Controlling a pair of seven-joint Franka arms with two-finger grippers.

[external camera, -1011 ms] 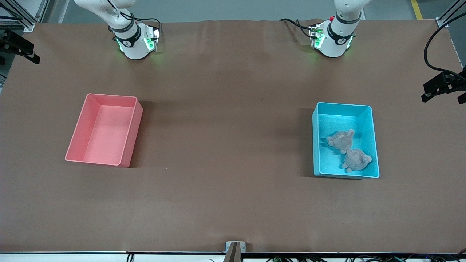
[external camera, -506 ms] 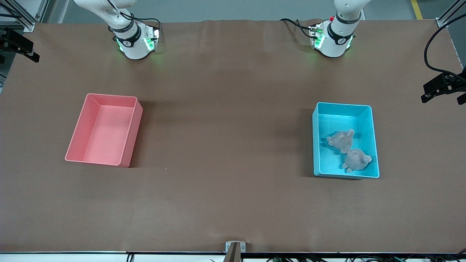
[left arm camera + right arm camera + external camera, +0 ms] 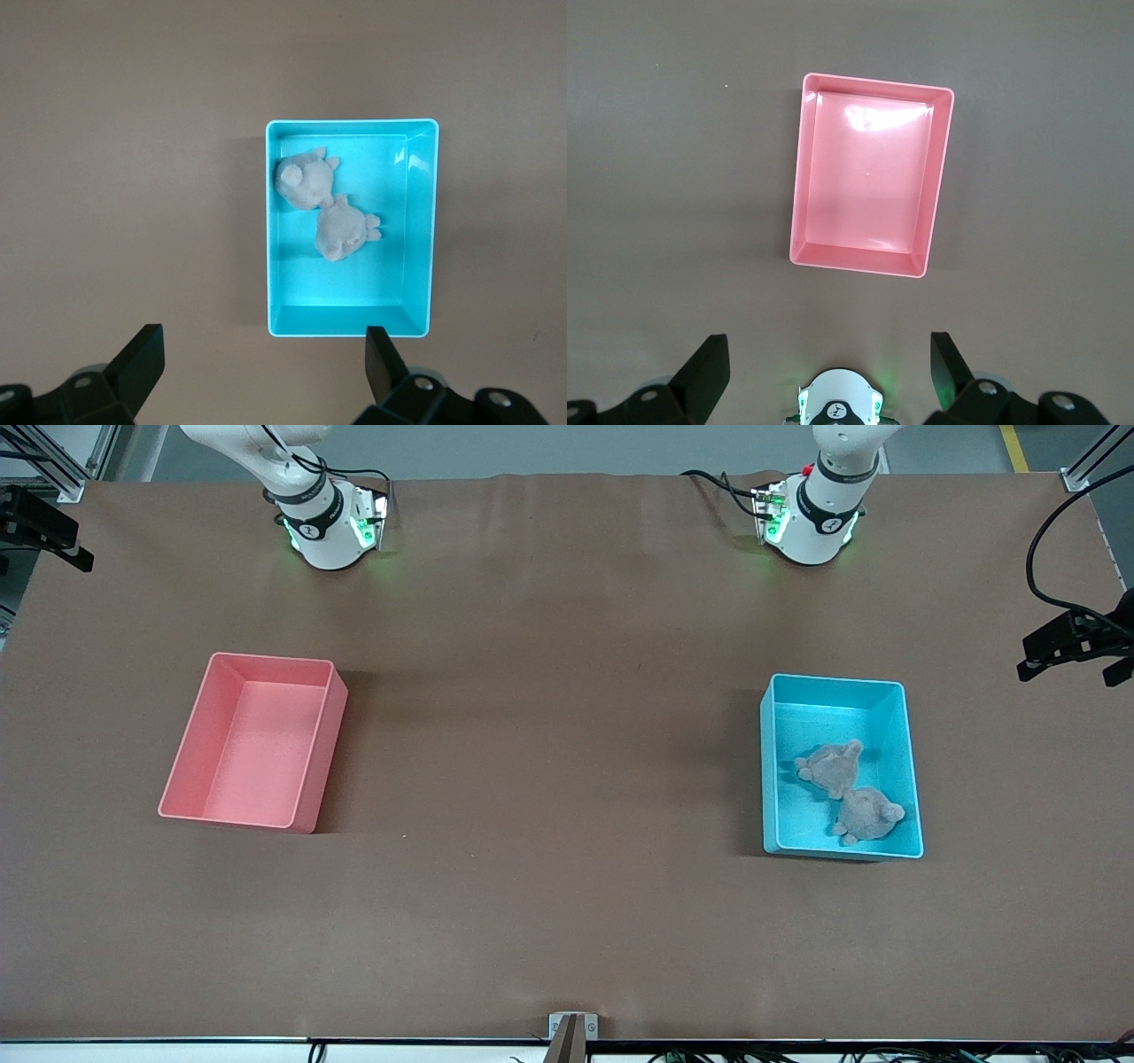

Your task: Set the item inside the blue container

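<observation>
No readable text, label, brand name or number is seen in any view. A small dark round emblem is printed on the white collar of the right arm's base (image 3: 307,530) and of the left arm's base (image 3: 827,526), but no letters can be made out in it. The same mark is seen on the base in the right wrist view, likewise unreadable. Nothing is printed on the blue container (image 3: 912,779) or the pink bin (image 3: 190,744).
</observation>
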